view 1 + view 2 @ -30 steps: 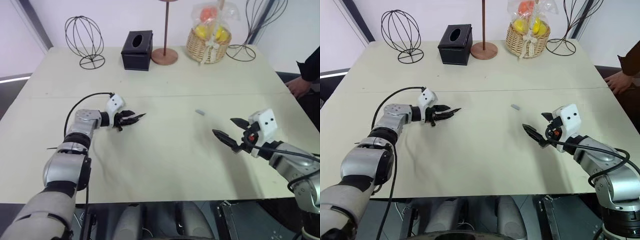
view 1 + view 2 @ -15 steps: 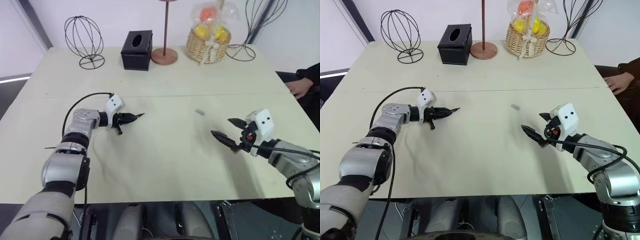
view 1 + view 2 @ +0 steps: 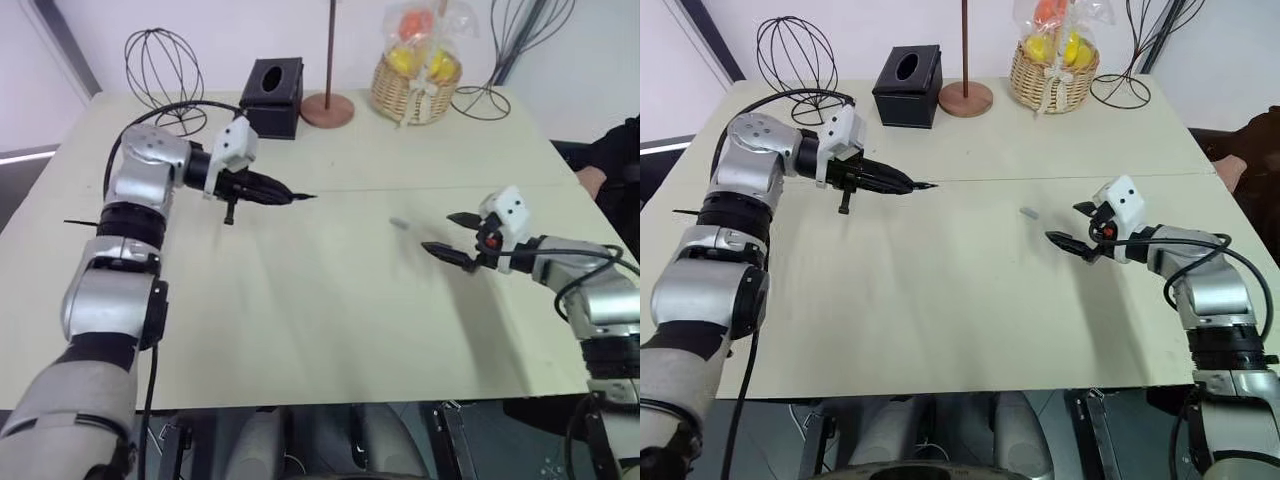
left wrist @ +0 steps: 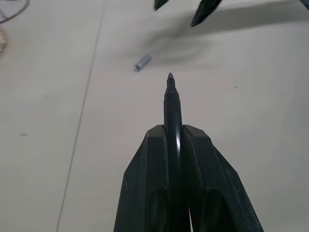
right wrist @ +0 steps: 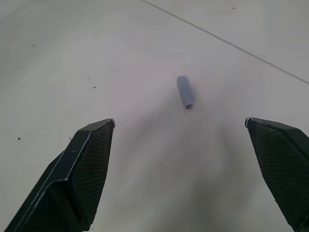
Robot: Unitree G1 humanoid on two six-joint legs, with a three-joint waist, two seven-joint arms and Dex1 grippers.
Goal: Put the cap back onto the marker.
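- Marker [image 4: 173, 104]: clamped between the closed fingers of left gripper [image 3: 880, 180], lifted clear of the surface [image 3: 940, 300], bare tip pointing toward the cap; uncapped.
- Cap [image 3: 1030, 212]: lying loose on the surface, on its side, well apart from the marker tip, between that tip and the right gripper; touched by nothing.
- Right gripper [image 3: 1072, 226]: fingers spread wide, holding nothing, hovering near the cap on the side away from the marker, aimed at it; cap seen ahead of the two fingers in the right wrist view, not yet between them.
- Done, by judgement: marker secured and raised.
- Left, by judgement: closing on the cap, lifting it, lining its open end with the marker tip, pressing it home.
- Progress, by judgement: early; roughly a third.
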